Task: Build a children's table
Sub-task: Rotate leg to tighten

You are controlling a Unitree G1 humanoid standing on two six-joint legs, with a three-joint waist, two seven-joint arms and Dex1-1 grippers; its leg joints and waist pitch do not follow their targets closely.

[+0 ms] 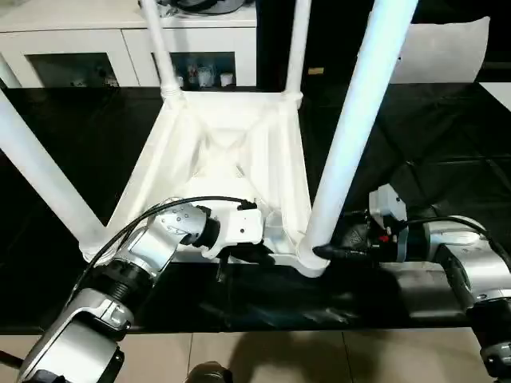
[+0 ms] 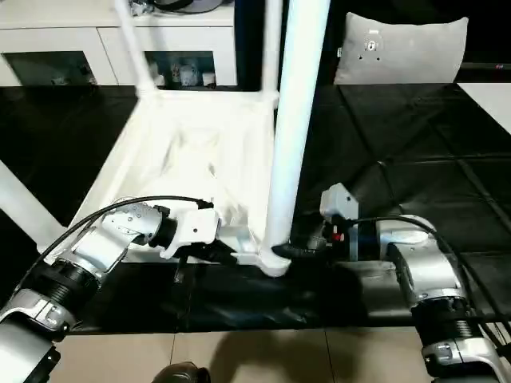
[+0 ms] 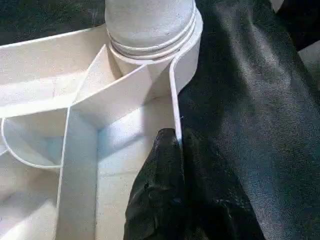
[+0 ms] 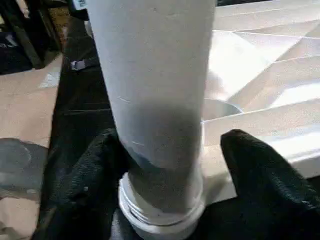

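The children's table [image 1: 231,152] lies upside down on a black surface, ribbed underside up, with its white legs standing in the corner sockets. My left gripper [image 3: 177,145] is shut on the thin rim wall [image 3: 174,90] at the table's near edge, just left of the near right socket [image 1: 311,259]. My right gripper [image 4: 172,137] reaches in from the right and straddles the base of the near right leg [image 1: 355,120]. One finger [image 4: 100,165] lies against the leg. The other finger [image 4: 255,165] stands apart from it, so the jaws are open.
A white cabinet [image 1: 80,40] with dark glass compartments stands at the back left. A grey cushion [image 2: 399,48] lies at the back right. The black surface [image 1: 415,136] ends close in front of my arms, with beige floor [image 1: 279,359] below that edge.
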